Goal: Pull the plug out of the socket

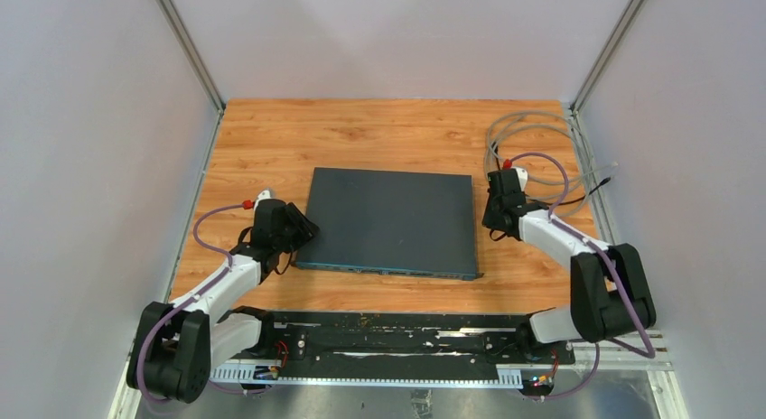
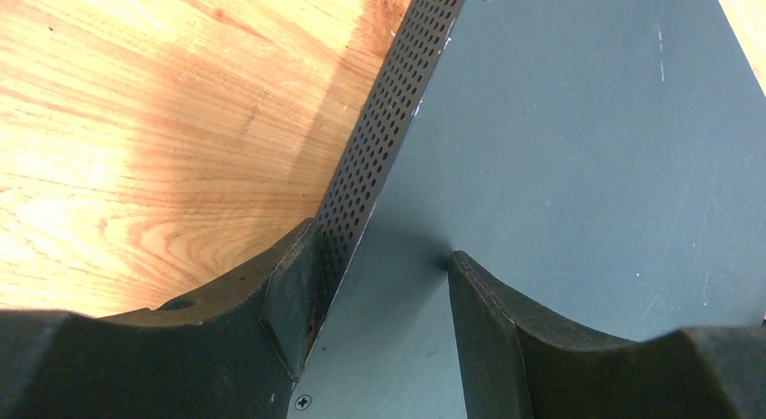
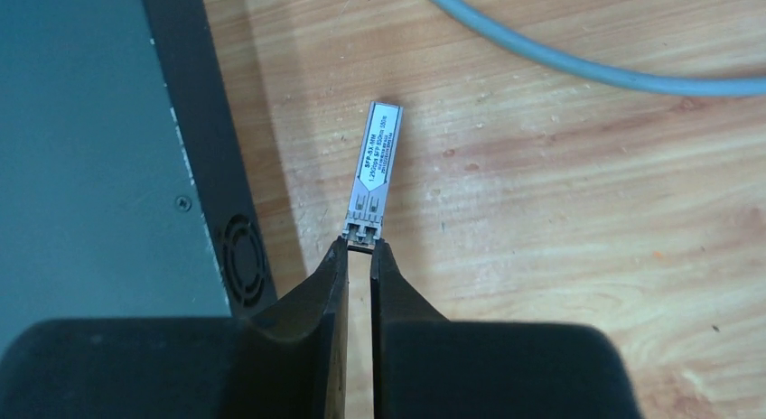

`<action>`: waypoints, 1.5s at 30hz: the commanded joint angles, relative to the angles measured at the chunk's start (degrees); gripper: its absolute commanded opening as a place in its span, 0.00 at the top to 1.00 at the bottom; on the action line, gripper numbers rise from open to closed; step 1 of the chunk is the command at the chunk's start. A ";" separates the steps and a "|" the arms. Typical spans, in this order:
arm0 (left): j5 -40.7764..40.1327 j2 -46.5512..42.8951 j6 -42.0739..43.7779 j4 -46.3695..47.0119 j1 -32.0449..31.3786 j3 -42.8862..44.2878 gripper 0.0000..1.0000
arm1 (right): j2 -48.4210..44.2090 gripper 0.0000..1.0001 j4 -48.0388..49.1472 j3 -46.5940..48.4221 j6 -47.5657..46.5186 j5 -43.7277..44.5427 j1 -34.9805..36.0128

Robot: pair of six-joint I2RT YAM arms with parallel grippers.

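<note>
Opening the nearly shut right gripper just above the latch end of the SFP module (image 3: 372, 171), clear of the network switch (image 3: 81, 148), over the wooden table (image 3: 560, 220) just beside its right side. Straddling the switch's perforated left edge with the left gripper (image 2: 379, 265), jaws half parted, not yet gripping it.

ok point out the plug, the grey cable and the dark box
plug (image 3: 370, 166), right wrist view, middle of its metal body
grey cable (image 3: 578, 67), right wrist view, midway along its run
dark box (image 1: 388, 222), top view, centre of its lid
</note>
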 commanded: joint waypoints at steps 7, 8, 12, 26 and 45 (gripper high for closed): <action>0.22 -0.92 1.92 -5.61 -0.54 -1.88 0.44 | 5.45 0.47 1.77 -1.77 1.68 1.24 -1.21; 0.22 -1.09 2.00 -5.83 -0.54 -1.81 0.44 | 4.42 0.44 0.52 -1.77 2.03 1.15 -1.23; 0.24 -2.01 2.24 -6.59 -0.54 -1.70 0.44 | -1.94 0.32 -5.69 -1.86 3.40 1.05 -1.23; -0.20 -6.95 5.38 -11.00 -0.54 -0.57 0.43 | -39.67 0.00 -29.03 -13.44 5.39 -36.02 3.40; 4.34 -5.06 7.60 -10.86 -0.54 0.17 0.43 | -30.20 0.02 -2.84 -19.01 11.26 -34.75 9.92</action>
